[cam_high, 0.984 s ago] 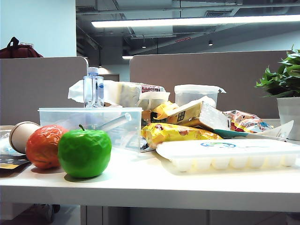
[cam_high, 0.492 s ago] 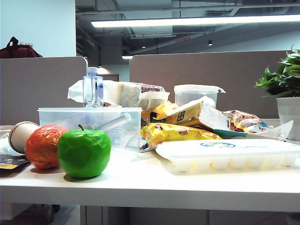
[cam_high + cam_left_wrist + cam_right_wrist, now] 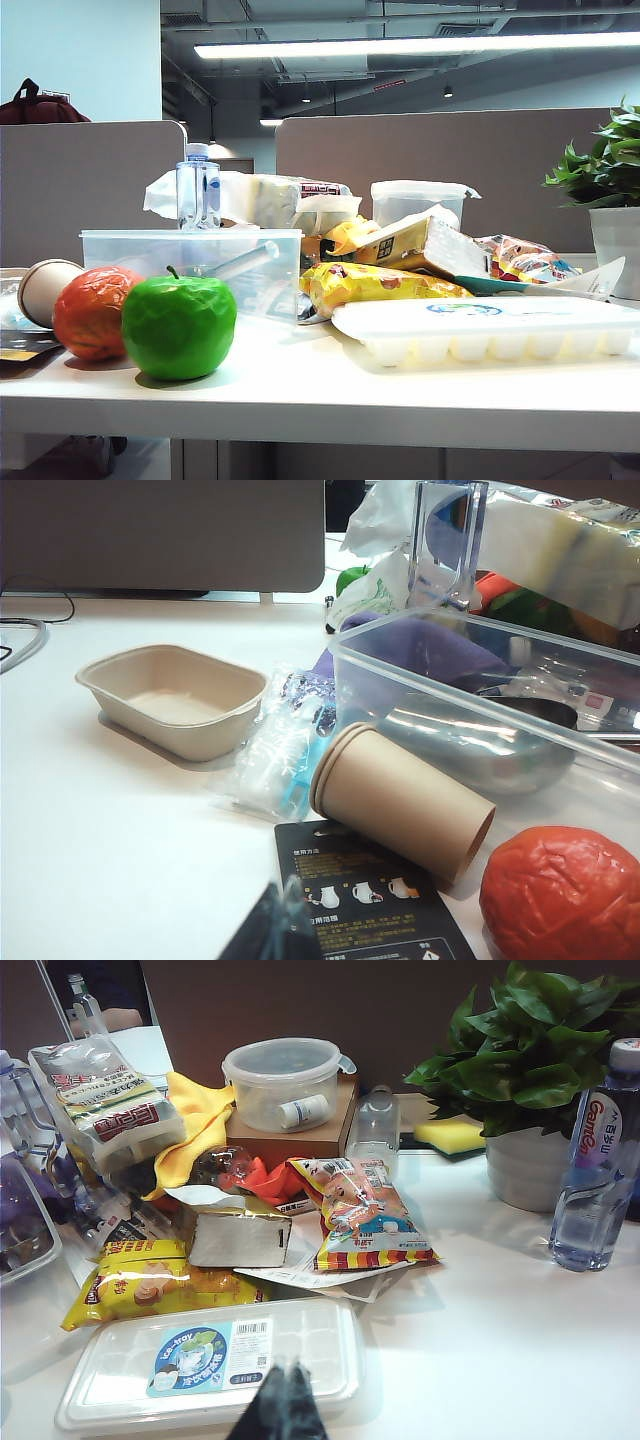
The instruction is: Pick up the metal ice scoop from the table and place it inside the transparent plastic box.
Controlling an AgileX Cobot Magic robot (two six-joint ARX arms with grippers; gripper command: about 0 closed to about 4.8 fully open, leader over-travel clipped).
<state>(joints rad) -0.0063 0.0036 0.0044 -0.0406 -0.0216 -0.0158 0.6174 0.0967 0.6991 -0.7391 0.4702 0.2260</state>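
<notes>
One metal ice scoop lies inside the transparent plastic box, and from the exterior view we see its tubular handle slanting up behind the clear front wall; in the left wrist view its shiny bowl rests on the box floor. We see the box standing on the white bench, with a green apple and a crinkled orange-red ball in front of it and a tan paper cup lying on its side just beside the ball. Near the cup we find a beige pulp tray, a clear packet with blue contents and a black card printed with small cup drawings and tiny script that we cannot read. Right of the box lie a yellow snack bag and a white ice-cube tray, whose label reads "ice-tray". Farther off we note a round lidded tub on a cardboard box, a striped snack packet, a potted plant and a water bottle lettered "Ganten". Our left gripper shows only as a dark tip at the frame edge above the card, and we cannot tell its width. Our right gripper hangs above the ice-cube tray with its jaws pressed together, holding nothing.
</notes>
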